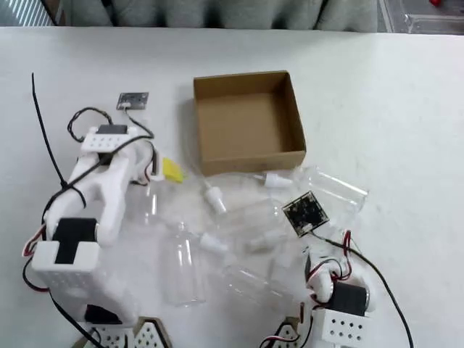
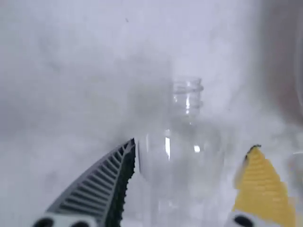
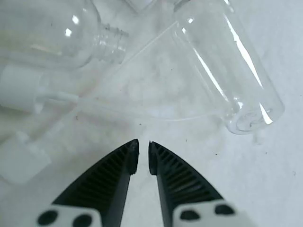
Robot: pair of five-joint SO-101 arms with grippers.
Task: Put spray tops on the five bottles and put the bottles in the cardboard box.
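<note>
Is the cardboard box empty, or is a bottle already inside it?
Empty. The high view shows the bare brown floor of the cardboard box; the clear bottles lie outside it.

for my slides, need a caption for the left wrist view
Open left gripper straddling an uncapped clear bottle on the white table

No legible text, labels, numbers or signs on anything here.
</note>
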